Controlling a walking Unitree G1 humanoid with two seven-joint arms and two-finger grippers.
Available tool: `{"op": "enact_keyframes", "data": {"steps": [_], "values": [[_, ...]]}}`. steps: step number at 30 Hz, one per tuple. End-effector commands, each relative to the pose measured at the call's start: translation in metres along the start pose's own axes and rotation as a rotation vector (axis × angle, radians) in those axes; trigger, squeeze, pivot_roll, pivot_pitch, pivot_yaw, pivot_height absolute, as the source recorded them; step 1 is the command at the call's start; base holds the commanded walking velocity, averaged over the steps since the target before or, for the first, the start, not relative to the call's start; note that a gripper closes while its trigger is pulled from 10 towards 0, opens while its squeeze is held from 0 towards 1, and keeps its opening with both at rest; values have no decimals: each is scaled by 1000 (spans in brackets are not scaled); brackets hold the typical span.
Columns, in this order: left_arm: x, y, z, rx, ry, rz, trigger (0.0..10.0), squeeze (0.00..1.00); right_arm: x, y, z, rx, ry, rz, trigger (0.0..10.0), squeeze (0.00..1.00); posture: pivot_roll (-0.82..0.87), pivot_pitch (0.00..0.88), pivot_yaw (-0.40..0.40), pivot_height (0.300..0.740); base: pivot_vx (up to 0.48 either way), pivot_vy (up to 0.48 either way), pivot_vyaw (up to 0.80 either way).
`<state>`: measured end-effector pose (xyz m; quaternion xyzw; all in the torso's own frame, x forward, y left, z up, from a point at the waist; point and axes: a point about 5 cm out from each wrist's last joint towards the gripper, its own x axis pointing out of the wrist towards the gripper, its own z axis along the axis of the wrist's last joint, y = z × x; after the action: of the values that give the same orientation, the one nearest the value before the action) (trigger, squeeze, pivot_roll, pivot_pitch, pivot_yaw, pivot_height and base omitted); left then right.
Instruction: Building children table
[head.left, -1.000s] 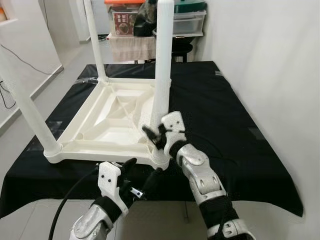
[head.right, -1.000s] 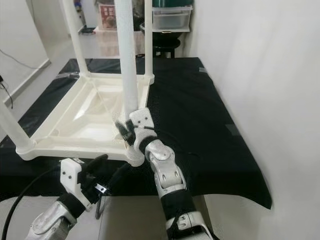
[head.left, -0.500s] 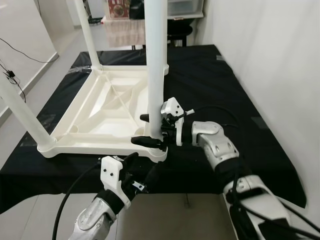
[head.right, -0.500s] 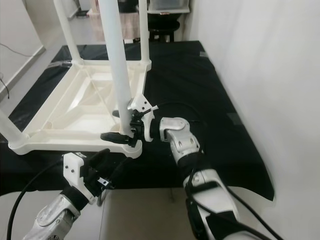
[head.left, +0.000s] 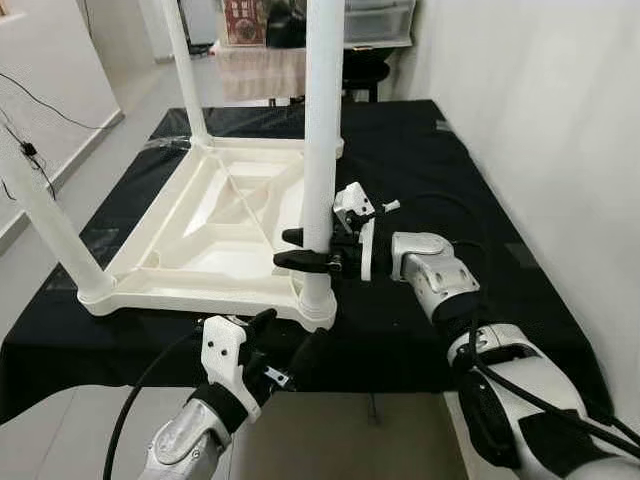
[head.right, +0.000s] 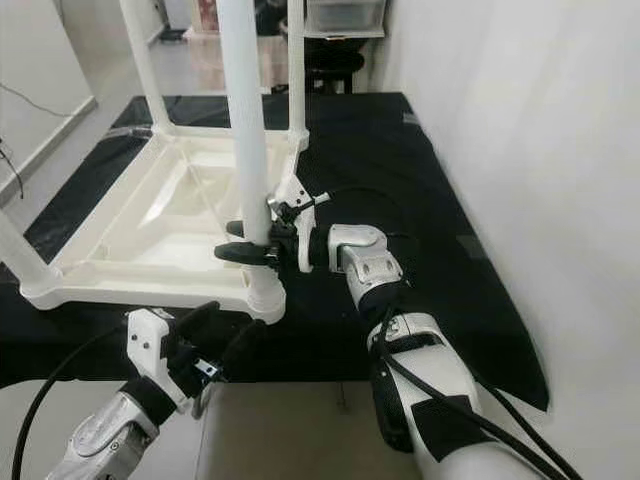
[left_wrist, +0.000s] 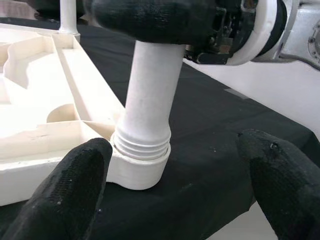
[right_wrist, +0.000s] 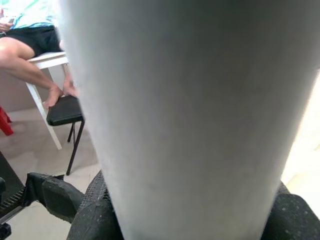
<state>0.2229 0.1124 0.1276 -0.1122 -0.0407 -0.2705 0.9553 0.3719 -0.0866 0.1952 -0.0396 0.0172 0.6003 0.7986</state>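
- The white plastic table top (head.left: 215, 235) lies upside down on a black cloth (head.left: 420, 170) spread over a work table, its ribbed underside facing up.
- Four white legs stand in its corner sockets; the near right leg (head.left: 322, 130) rises upright out of the round corner socket (head.left: 316, 303) closest to the robot.
- In the left wrist view the threads at the foot of this leg show just above the socket rim (left_wrist: 141, 172), so the leg is not sunk fully in.
- The near left leg (head.left: 45, 225) leans slightly outward at the front left corner, and a far leg (head.left: 188, 75) stands at the back left corner.
- The right gripper (head.left: 305, 249) reaches in level from the right, and its two black fingers (head.left: 300, 260) are closed around the near right leg a little above the socket, one on the near side and one on the far side.
- The right wrist view is pressed up against the leg (right_wrist: 190, 115), with the black fingers (right_wrist: 92, 215) hugging it at the bottom edge.
- The left gripper (head.left: 285, 345) is down at the table edge, just in front of the same corner, holding nothing.
- Its fingers (left_wrist: 75, 195) are spread wide, one to each side of the socket as seen from the wrist.
- A black cable (head.left: 140, 395) loops from the left arm.
- Beyond the work table stand a cloth-draped stand (head.left: 262, 72) and a clear storage bin (head.left: 378, 20); a white wall (head.left: 540, 120) runs along the right.
- In the right wrist view a seated person's legs (right_wrist: 30, 65) and a black stool (right_wrist: 67, 110) show in the background.
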Motion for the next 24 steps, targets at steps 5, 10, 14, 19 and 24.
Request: {"op": "enact_keyframes", "data": {"steps": [5,10,14,19,24], "values": [[-4,-1,-5,-5,21,13,10000,0,-13,-8,-20,29,47,-271,0,0,-9,53,-17,740,0,0,0],[-7,1,-2,-5,21,15,10000,0,-26,28,-67,136,110,-942,0,0,-35,72,13,740,0,0,0],[-7,2,-2,-6,24,13,10000,0,-14,33,-67,77,125,-866,0,0,-16,68,-1,740,0,0,0],[-6,3,-2,-1,21,24,10000,0,4,27,-53,54,67,-796,10000,0,-13,66,2,740,0,0,0],[-5,4,-2,-2,21,24,10000,0,22,28,-19,76,-77,-518,10000,1000,-12,61,0,740,0,0,0]]}}
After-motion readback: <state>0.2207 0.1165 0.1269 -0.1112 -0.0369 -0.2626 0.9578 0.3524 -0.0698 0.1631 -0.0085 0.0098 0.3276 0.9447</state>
